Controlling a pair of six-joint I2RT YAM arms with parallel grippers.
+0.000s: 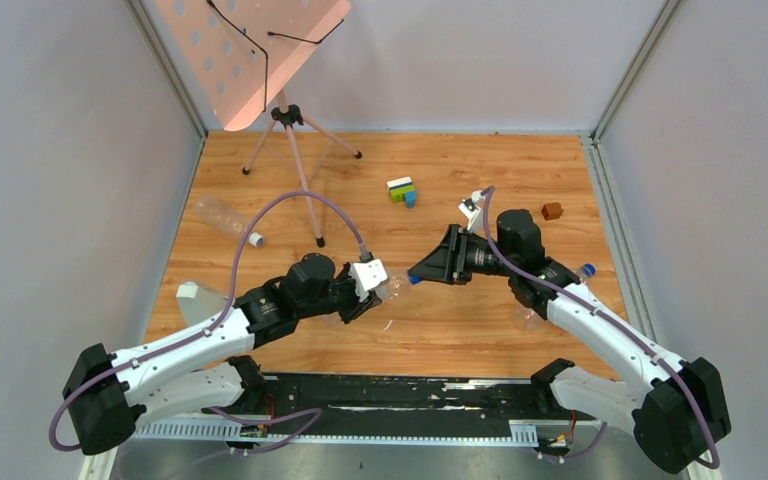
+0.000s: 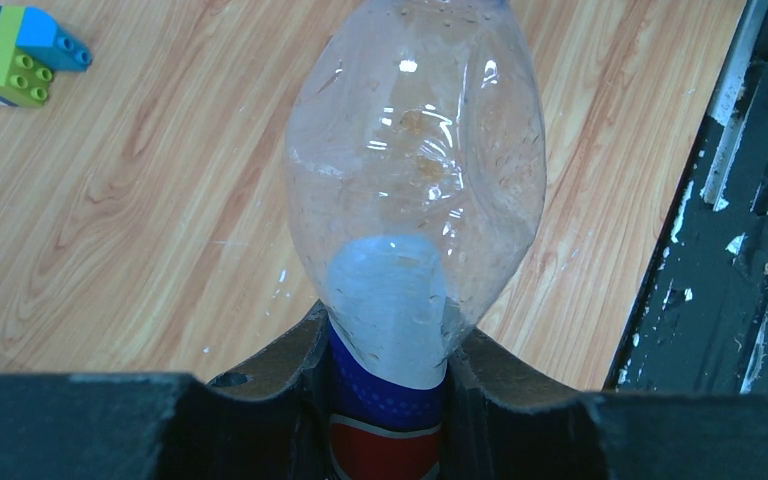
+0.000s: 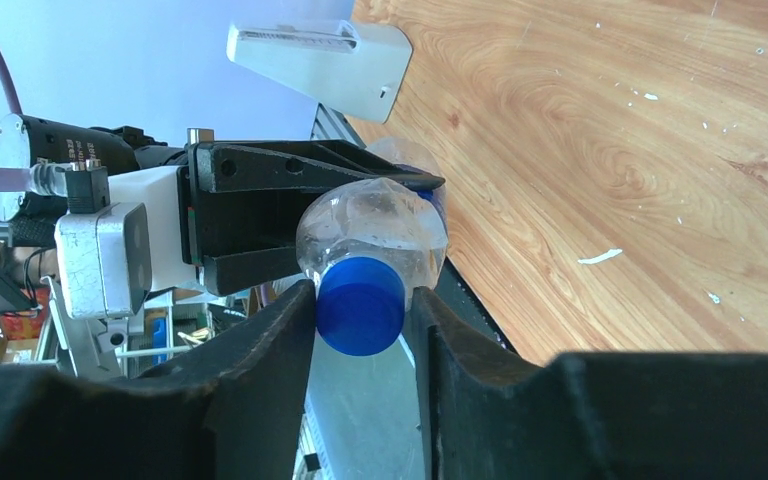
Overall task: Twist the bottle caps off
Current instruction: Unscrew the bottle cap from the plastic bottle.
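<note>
My left gripper [image 1: 378,290] is shut on a clear crinkly bottle [image 2: 415,170], gripping it at its blue and red label [image 2: 385,415] and holding it tilted above the table, neck end higher. The bottle's neck points right, toward my right gripper [image 1: 420,273]. In the right wrist view the dark blue cap [image 3: 360,305] sits between my right fingertips, which are closed around it [image 3: 360,320]. The left gripper's black fingers [image 3: 260,215] show behind the bottle there. The cap shows as a blue dot from above [image 1: 415,281].
A second clear bottle [image 1: 222,216] with a whitish cap [image 1: 256,240] lies at the left. A third bottle [image 1: 530,318] lies under my right arm, with a blue cap [image 1: 588,269] nearby. Toy block cluster [image 1: 402,190], brown cube [image 1: 552,211], tripod [image 1: 295,150] and a white block [image 1: 198,298] stand around.
</note>
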